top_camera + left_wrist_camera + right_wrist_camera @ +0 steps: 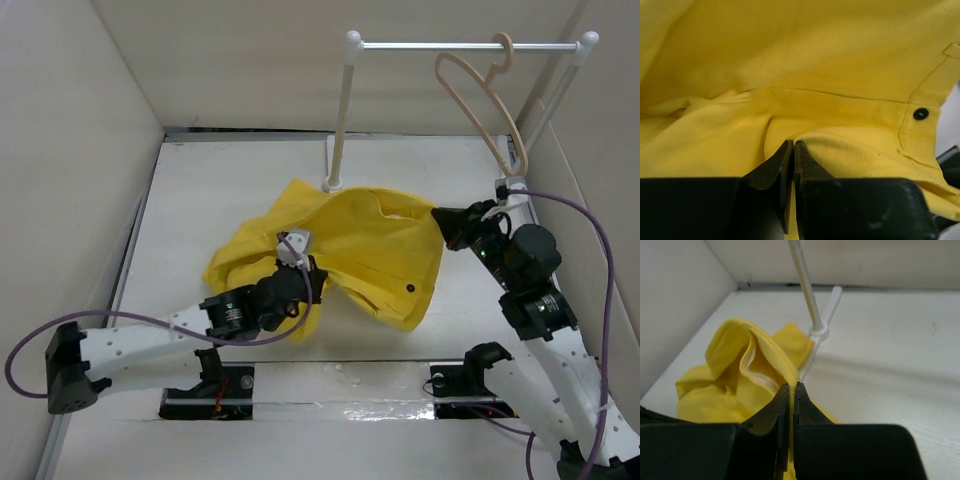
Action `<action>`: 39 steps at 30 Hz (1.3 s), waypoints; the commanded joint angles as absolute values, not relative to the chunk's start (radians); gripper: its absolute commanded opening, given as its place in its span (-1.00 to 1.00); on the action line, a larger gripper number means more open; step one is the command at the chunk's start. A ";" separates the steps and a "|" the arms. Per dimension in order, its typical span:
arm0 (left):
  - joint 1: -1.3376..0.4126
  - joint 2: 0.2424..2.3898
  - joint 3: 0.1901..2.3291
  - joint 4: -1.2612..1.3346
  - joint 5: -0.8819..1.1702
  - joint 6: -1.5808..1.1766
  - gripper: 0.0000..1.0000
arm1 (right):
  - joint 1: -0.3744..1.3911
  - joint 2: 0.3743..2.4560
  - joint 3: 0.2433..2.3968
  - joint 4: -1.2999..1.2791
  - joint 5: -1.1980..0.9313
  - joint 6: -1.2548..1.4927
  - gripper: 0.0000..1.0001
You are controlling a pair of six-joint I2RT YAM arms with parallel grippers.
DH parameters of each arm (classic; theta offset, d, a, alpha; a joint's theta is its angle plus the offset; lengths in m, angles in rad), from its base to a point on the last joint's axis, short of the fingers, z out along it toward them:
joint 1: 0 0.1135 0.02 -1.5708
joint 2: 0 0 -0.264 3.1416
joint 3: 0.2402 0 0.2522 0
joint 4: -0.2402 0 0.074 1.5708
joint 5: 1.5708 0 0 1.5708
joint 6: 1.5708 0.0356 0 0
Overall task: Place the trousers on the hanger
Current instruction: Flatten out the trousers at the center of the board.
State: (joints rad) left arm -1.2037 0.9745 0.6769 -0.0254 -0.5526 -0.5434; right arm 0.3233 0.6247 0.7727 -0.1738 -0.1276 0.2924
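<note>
The yellow trousers are held up off the table at the middle and right end, with the left end trailing on the table. My left gripper is shut on the trousers' lower left fold; in the left wrist view its jaws pinch the cloth near a black button. My right gripper is shut on the trousers' right edge; in the right wrist view a yellow hem sits between the jaws. The beige hanger hangs by its hook from the white rail at the back right, above my right gripper.
The rail's left post stands on a white foot just behind the trousers; it also shows in the right wrist view. The right post leans by the right wall. Walls enclose the table on three sides.
</note>
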 commanded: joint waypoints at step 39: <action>-1.362 1.421 0.703 0.536 -0.414 -0.579 0.37 | 0.174 0.864 0.586 0.136 0.072 0.281 -0.84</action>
